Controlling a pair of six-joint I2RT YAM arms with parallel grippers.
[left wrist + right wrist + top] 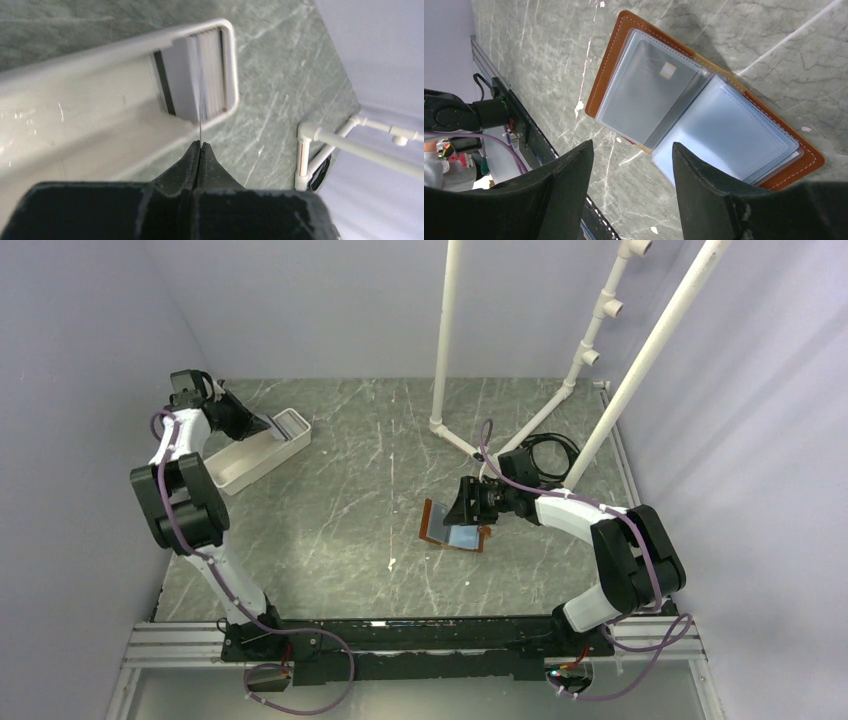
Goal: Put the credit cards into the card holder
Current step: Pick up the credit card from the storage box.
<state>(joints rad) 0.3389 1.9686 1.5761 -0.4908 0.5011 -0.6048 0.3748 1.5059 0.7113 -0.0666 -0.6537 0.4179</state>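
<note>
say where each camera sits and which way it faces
Top external: behind the bases, looking down at the table; left arm, right arm, tray left, card holder centre.
Left wrist: at the tray's end, facing the credit cards; left jaws shut on one card.
Right wrist: above the open card holder, looking down; right jaws open.
Top and right wrist share the holder.
</note>
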